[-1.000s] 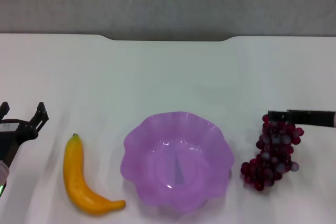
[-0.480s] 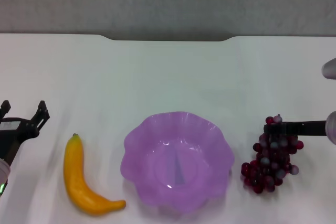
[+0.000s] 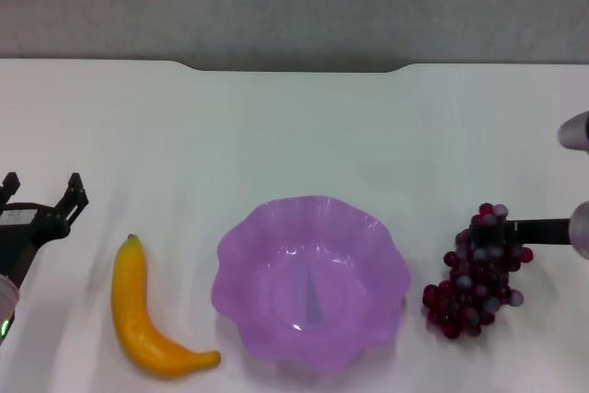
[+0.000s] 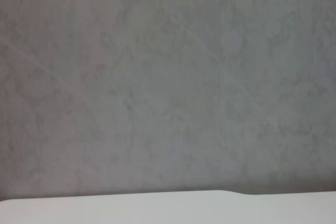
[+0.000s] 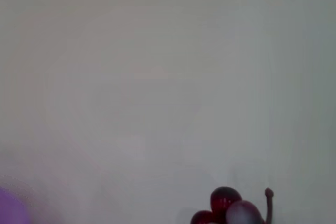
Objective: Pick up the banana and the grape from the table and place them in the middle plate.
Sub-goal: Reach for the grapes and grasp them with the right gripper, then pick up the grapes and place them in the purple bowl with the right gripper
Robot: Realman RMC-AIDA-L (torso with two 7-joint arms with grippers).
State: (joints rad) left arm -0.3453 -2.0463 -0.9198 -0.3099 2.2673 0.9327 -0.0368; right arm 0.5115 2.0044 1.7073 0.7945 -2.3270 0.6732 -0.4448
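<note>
Two grippers are seen in the head view. Right gripper (image 3: pixel 486 226) is reached in from the right edge, its dark finger laid across the far part of the grape (image 3: pixel 476 273). Whether it is clenched on the bunch or only resting against it cannot be told; only one dark bar is seen. In the right wrist view only a few berries and a stem of the grape (image 5: pixel 231 211) are caught at the edge, with bare table (image 5: pixel 157 77) filling the rest.

Left gripper (image 3: pixel 41 200) is parked at the far-left edge, released, with both fingers spread apart and nothing between them. It is held apart from the banana (image 3: pixel 147 315), on its far-left side. Left wrist view is filled by a grey wall (image 4: pixel 168 77) with a strip of table along one edge.

Banana is laid on the table (image 3: pixel 294 126) near-left, dark tip pointed far, curved end turned toward the middle plate (image 3: pixel 368 227). Plate is set centre-near, between banana and grape, with nothing in it. Grape is laid on the table just to the right of the plate, not touching its rim. Notched far edge of the table is seen against the wall.
</note>
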